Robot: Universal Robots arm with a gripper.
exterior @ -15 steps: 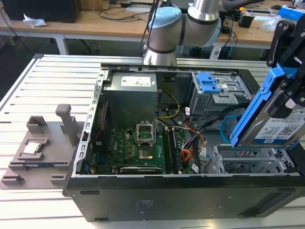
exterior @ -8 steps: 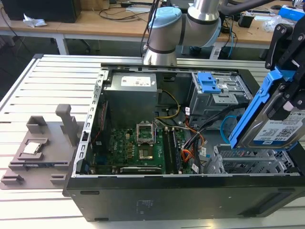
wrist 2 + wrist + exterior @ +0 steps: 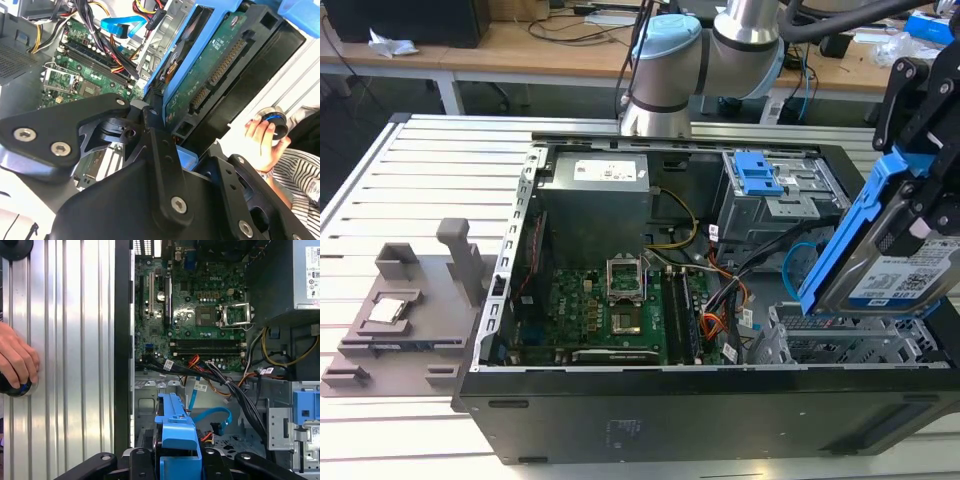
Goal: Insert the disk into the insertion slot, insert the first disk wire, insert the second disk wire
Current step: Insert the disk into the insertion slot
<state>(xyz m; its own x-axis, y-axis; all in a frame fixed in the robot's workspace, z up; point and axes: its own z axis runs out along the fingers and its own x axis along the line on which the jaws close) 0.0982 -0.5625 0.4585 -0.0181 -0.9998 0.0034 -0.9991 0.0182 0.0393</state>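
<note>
My gripper (image 3: 923,205) is shut on the disk (image 3: 910,272), a grey drive with a white label in a bright blue carrier (image 3: 848,235). The disk hangs tilted above the lower right corner of the open computer case, just over the insertion slot (image 3: 840,348), a silver perforated cage. In the first wrist view the carrier (image 3: 175,432) sits between the black fingers (image 3: 138,460) with the cage (image 3: 146,407) beyond it. The second wrist view gives the disk's green circuit side (image 3: 210,65). The second disk wire (image 3: 798,258) (image 3: 214,415) (image 3: 120,24) loops light blue beside the cage. A thin red wire (image 3: 204,436) lies by its plug.
A taller grey cage with a blue latch (image 3: 760,175) stands behind the slot. Black and orange wire bundles (image 3: 220,377) cross the motherboard (image 3: 610,310). A person's hand (image 3: 17,360) (image 3: 262,135) rests on a round dark knob on the ribbed table. A grey fixture (image 3: 410,310) lies at the exterior view's left.
</note>
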